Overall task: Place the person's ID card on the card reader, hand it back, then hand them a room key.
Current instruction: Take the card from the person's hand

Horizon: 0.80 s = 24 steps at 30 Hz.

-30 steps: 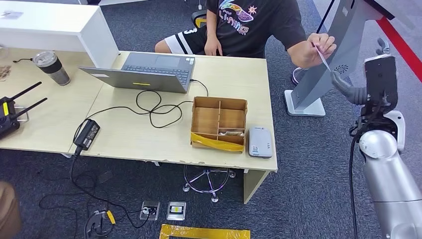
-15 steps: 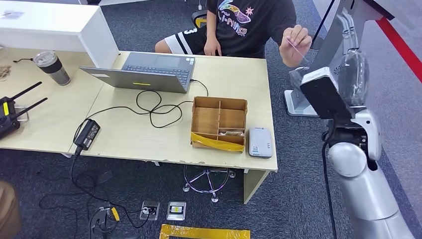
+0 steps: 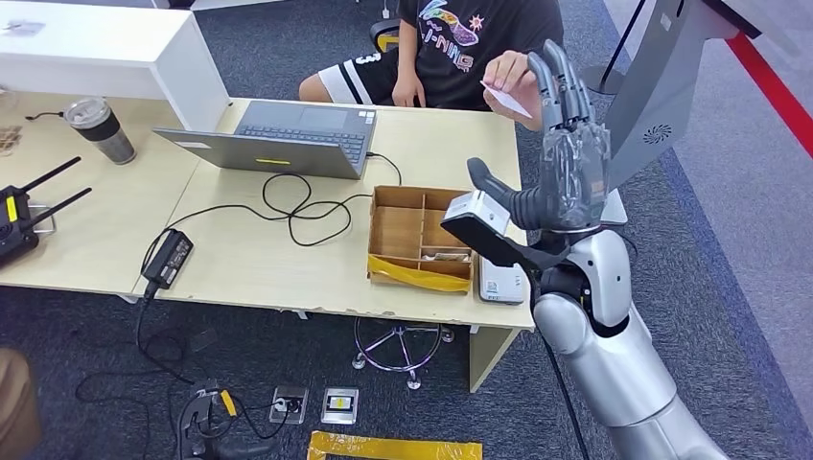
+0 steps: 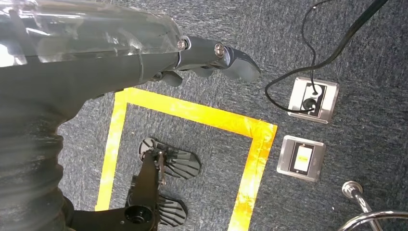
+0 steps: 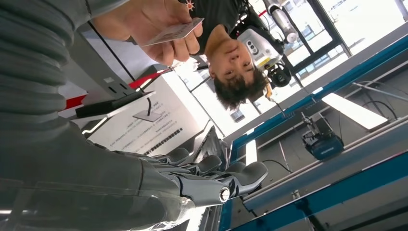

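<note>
A dark blue carpet runs under a pale wooden tabletop [image 3: 249, 259] that fills the left and centre of the head view. At 9 o'clock a black radio [image 3: 19, 222] with two antennas lies at the table's edge, and a lidded cup [image 3: 99, 129] stands toward 10 o'clock. A white box [image 3: 105, 53] sits behind the cup. Nearer the middle, an open laptop [image 3: 288, 139] rests on the tabletop, a black cable [image 3: 297, 206] looping from it to a power brick [image 3: 169, 257] at 8 o'clock. On the floor at 6 o'clock are two floor sockets [image 3: 314, 405] and a strip of yellow tape [image 3: 393, 448].

Right of centre stands a cardboard tray [image 3: 422, 238] with dividers, and just beside it, on its right, lies the grey card reader [image 3: 500, 283], partly hidden by the robot's arm. A seated person [image 3: 479, 38] at 12 o'clock holds the ID card [image 3: 506, 99] pinched in one hand, above the table's far right corner. The right hand [image 3: 566, 153] is raised upright just right of the card, fingers straight and apart, holding nothing, not touching the card. A grey kiosk [image 3: 652, 105] stands at 2 o'clock.

In the left wrist view, the left hand [image 4: 211, 57] hangs over the carpet with its fingers loosely extended, gripping nothing.
</note>
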{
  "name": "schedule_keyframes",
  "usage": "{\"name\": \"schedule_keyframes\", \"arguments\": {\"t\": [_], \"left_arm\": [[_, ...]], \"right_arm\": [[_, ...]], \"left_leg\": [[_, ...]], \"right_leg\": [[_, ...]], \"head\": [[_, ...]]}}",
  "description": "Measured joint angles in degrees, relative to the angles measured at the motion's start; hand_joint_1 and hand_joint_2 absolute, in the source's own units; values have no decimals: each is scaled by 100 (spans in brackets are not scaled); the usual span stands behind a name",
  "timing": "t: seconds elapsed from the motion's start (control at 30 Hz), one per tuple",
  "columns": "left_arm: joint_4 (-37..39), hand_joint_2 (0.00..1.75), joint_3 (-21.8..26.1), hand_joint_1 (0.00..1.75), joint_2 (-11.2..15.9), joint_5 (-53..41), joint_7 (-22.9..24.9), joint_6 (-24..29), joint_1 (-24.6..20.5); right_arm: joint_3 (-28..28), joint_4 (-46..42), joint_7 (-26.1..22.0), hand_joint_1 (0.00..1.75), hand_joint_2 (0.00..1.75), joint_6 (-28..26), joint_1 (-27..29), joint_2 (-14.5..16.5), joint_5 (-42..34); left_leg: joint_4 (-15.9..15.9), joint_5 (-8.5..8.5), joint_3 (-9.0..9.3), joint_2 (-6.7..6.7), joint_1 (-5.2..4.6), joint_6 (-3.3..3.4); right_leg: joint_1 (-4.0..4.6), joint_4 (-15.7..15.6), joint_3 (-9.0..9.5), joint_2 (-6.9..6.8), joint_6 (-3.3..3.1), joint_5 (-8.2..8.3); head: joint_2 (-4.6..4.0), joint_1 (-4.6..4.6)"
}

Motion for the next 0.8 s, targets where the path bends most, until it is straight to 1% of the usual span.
{"name": "schedule_keyframes", "arguments": {"t": [0.2, 0.4, 0.6, 0.8], "left_arm": [[0, 175, 0, 0, -6, -13, 7, -12, -5], [-1, 175, 1, 0, -6, -120, 19, -62, -22], [0, 175, 0, 0, -10, -261, 25, -117, -50], [-1, 175, 0, 0, -29, -378, 73, -132, -95]], "right_arm": [[265, 818, 5, 0, 175, -469, -36, 309, 157], [358, 1739, -20, 0, 175, -563, -245, 519, -97], [403, 2332, 93, 0, 175, -560, -377, 552, -199], [405, 2728, 452, 0, 175, -344, -423, 538, -207]], "left_leg": [[0, 0, 0, 0, 0, 0], [1, 0, 1, 0, 0, 0], [2, 1, 1, 1, 0, -1], [2, 1, 1, 2, 0, -1]], "right_leg": [[0, 0, 0, 0, 0, 0], [0, 0, -2, 1, 0, 0], [0, 0, -4, 2, 0, 0], [-1, 0, -6, 4, 0, 0]], "head": [[0, 1], [0, -1], [0, 0], [0, 1]]}}
